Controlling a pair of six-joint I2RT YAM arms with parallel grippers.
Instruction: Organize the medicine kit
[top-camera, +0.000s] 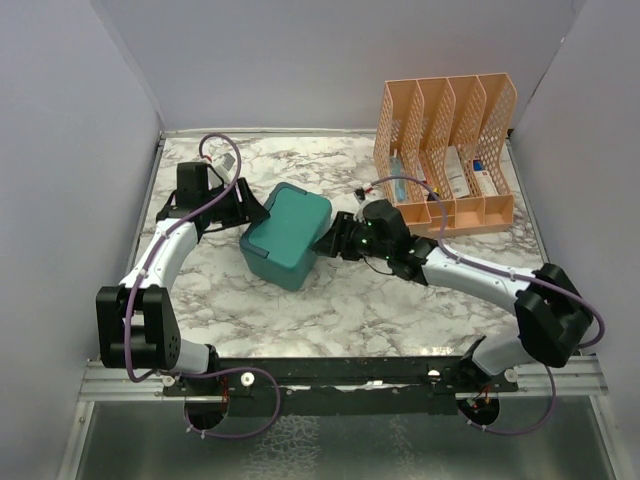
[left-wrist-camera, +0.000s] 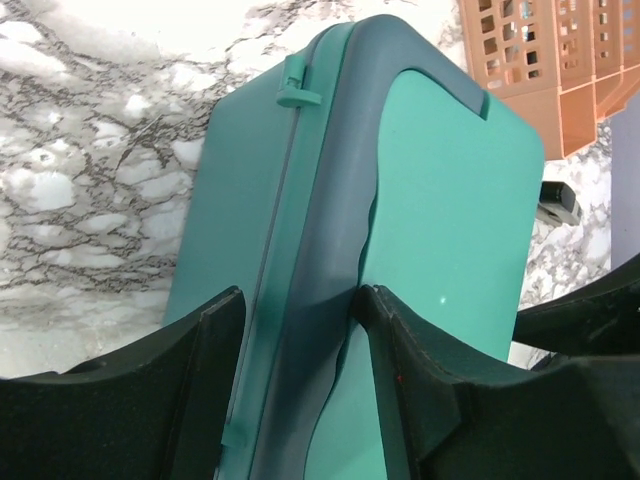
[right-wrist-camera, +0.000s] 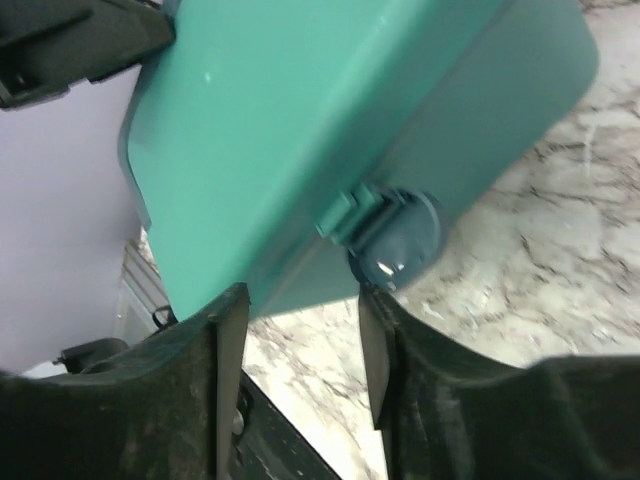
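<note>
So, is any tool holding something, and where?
The left tool pinches the medicine kit at its hinge-side edge. The right tool straddles the edge beside the latch; contact there is unclear.

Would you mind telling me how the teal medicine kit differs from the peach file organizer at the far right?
The medicine kit is teal with solid walls; the file organizer is peach with lattice walls. The medicine kit is low with its lid closed; the file organizer stands taller, open-topped and divided into slots. Both are rectangular containers.
</note>
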